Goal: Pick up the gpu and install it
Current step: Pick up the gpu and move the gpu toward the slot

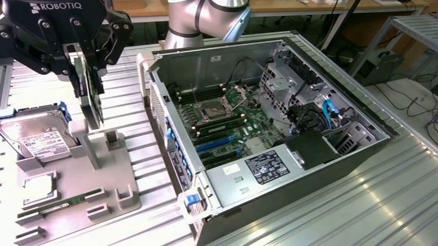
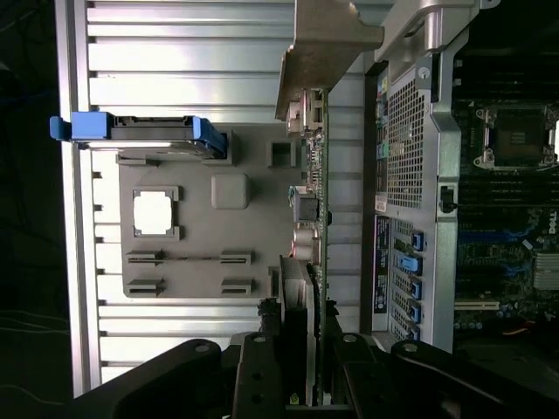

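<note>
The gpu (image 1: 91, 100) is a thin dark card that stands on edge over the grey holder tray (image 1: 130, 179), at the exterior view's left. My gripper (image 1: 87, 69) is shut on its upper edge, one black finger on each face. The card's lower edge is close to the tray's upright posts (image 1: 112, 139); I cannot tell whether it touches them. In the wrist view the gpu (image 2: 314, 201) shows edge-on, with its silvery bracket (image 2: 332, 44) at the far end. There the gripper (image 2: 301, 353) clamps it between the fingers (image 2: 258, 367).
The open computer case (image 1: 356, 115) lies to the exterior view's right of the tray, with the motherboard and its blue slots (image 1: 219, 142) exposed. On the tray are a hard drive (image 1: 38, 139), a square chip (image 1: 38, 185) and a green RAM stick (image 1: 65, 201). Ribbed metal tabletop (image 1: 356, 205) surrounds everything.
</note>
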`<move>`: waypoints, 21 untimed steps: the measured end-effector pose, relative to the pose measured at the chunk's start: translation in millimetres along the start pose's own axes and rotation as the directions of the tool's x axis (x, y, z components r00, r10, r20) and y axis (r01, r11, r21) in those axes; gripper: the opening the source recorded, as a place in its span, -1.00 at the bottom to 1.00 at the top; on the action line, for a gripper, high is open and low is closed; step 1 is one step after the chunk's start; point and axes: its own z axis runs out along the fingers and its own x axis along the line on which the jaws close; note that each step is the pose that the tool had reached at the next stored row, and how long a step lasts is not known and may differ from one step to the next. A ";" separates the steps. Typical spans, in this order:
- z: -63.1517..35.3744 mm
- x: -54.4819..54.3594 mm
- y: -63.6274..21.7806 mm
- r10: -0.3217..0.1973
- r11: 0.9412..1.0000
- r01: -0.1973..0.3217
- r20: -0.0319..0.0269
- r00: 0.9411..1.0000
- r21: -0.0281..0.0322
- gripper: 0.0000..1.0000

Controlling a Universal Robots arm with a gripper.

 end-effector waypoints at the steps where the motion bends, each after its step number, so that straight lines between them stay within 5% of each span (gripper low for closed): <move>1: 0.0 0.0 0.0 0.000 1.000 0.000 0.000 1.000 0.000 -0.45; 21: 0.2 -13.4 0.0 0.000 1.000 0.000 0.000 1.000 0.000 -0.45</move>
